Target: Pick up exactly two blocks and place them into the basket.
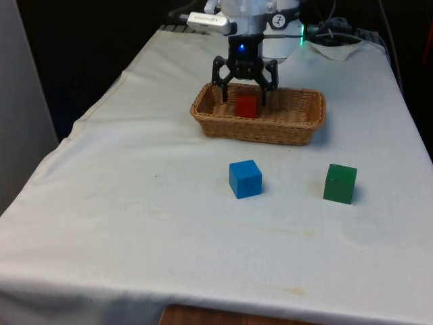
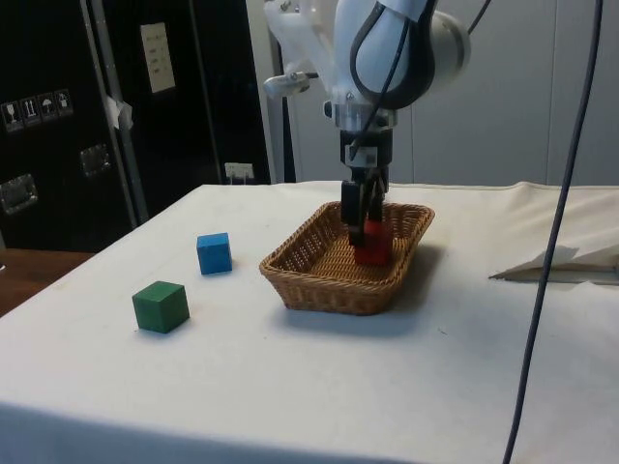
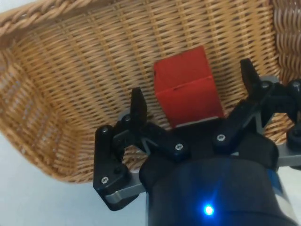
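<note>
A red block [image 1: 246,106] [image 2: 373,242] [image 3: 187,86] lies on the floor of the wicker basket [image 1: 291,128] [image 2: 319,285] [image 3: 56,94], toward the front view's left end. My gripper [image 1: 245,91] [image 2: 366,215] [image 3: 193,87] hangs over it, open, with a finger on either side of the block and a gap between each finger and its faces. A blue block [image 1: 245,179] [image 2: 214,253] sits on the cloth in front of the basket. A green block [image 1: 339,183] [image 2: 161,306] stands to the front view's right of the blue one.
The white cloth [image 1: 135,223] covers the table. A crumpled fold of white cloth [image 2: 561,261] lies to the right of the basket in the side view. Dark cabinets [image 2: 58,116] stand behind the table's side.
</note>
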Robot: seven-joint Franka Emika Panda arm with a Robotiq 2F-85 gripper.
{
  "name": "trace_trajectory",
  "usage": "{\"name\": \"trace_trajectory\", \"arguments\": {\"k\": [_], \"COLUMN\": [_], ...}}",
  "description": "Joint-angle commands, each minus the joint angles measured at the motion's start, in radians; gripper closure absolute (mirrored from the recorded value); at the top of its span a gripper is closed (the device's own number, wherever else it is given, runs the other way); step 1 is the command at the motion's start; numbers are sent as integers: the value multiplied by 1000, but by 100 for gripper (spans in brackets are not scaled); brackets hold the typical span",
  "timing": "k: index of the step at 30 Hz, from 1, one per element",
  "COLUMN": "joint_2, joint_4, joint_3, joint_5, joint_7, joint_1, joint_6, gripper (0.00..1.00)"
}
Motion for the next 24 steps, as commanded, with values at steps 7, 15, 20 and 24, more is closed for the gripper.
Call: {"name": "trace_trajectory", "arguments": {"k": [7,15,20,24], "joint_2": [-69,-135,-150,-148], "joint_4": [8,44,71,106], "joint_3": [14,54,76,106], "joint_5": [-44,-89,-88,-82], "joint_7": [44,101,116,137], "joint_1": [9,6,7,8], "joint_6": [-60,-143,-179,-207], "gripper": [0,0,0,0]}}
